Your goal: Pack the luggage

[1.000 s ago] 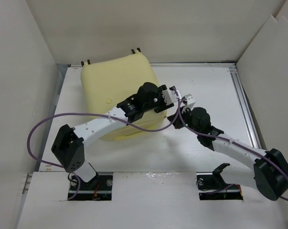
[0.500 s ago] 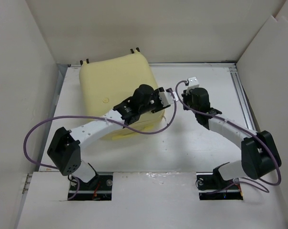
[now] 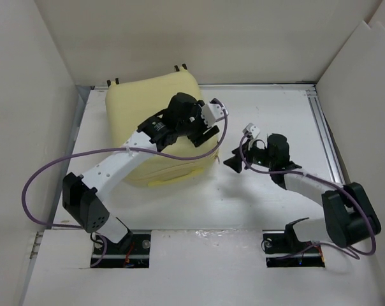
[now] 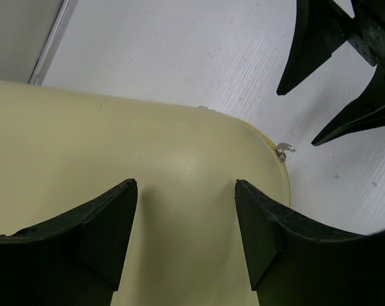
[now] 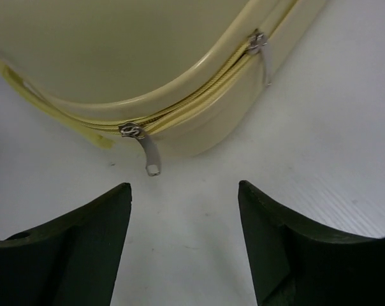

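Observation:
The luggage (image 3: 148,121) is a pale-yellow hard-shell suitcase lying flat and closed at the back left of the white table. My left gripper (image 3: 204,131) hovers open over its lid near the right edge; in the left wrist view the fingertips (image 4: 132,188) frame bare yellow shell (image 4: 116,140), holding nothing. My right gripper (image 3: 236,158) stands open low over the table just right of the suitcase's near right corner. The right wrist view shows the suitcase (image 5: 116,51), its zipper seam and two metal zipper pulls (image 5: 146,153) (image 5: 261,54) ahead of the open gripper (image 5: 183,188).
Small black wheels (image 3: 180,67) stick out at the suitcase's far edge. White walls enclose the table on three sides, and a metal rail (image 3: 326,140) runs along the right side. Purple cables (image 3: 46,178) loop off both arms.
The right gripper has opened beside the suitcase's near right corner. The left arm has drawn back over the lid, its jaws wider.

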Robot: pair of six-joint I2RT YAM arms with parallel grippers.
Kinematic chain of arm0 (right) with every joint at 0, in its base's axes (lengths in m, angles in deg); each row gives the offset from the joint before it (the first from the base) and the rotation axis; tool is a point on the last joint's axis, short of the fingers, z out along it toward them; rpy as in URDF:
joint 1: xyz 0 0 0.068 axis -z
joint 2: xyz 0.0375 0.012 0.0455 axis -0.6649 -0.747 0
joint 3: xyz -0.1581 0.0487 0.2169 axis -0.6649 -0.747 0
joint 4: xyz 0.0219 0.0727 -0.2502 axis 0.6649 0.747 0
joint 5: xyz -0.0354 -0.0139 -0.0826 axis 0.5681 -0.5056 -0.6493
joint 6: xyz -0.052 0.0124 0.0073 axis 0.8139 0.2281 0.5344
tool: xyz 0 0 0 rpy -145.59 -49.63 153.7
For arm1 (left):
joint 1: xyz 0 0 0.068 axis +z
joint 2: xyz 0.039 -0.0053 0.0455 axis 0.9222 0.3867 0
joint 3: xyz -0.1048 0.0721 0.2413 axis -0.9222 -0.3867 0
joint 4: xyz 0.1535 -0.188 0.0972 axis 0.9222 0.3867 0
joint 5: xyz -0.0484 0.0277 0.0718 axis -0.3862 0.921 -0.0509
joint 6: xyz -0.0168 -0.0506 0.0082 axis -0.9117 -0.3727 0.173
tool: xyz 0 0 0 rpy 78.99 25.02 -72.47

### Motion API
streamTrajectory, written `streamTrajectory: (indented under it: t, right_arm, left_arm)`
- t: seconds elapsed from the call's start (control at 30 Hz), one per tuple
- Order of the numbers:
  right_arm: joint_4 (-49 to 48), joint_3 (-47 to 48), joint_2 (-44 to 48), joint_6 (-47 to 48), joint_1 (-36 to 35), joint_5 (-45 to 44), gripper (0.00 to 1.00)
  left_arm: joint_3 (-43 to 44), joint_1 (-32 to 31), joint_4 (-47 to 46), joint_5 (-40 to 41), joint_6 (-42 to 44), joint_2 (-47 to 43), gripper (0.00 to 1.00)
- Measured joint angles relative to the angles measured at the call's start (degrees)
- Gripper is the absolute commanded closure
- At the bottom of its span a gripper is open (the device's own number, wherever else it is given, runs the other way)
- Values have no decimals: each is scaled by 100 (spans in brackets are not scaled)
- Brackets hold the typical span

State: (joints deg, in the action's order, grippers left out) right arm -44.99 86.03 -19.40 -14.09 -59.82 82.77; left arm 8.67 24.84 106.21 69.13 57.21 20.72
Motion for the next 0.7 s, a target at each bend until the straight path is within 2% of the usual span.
streamTrajectory:
  t: [0.2, 0.3, 0.43, 0.5, 0.57, 0.63, 0.67, 0.7]
  right_arm:
    - [-87, 234, -601, -35, -358, 531, 26]
    - [-225, 413, -662, -52, -601, 522, 27]
    - [-243, 654, -940, -164, -713, 398, 30]
    - [-286, 752, -1165, -210, -704, 317, 32]
    - [-339, 813, -1408, -223, -728, 225, 37]
    - [-341, 820, -1545, -238, -732, 146, 54]
    - [-337, 820, -1569, -249, -732, 118, 62]
    - [-321, 820, -1576, -278, -730, 81, 76]
  left_arm:
    - [238, 380, 739, -127, -452, -79, 36]
    - [236, 1078, 951, -258, -605, -302, 35]
    - [83, 1827, 1333, -205, -299, -667, 41]
    - [-63, 1631, 1655, -341, 63, -951, 47]
    - [-236, 1123, 1982, -514, 446, -1252, 52]
    - [-581, 424, 2194, -610, 732, -1600, 60]
    - [-778, 37, 2315, -688, 822, -1753, 60]
    - [-1010, -291, 2380, -772, 890, -1884, 61]
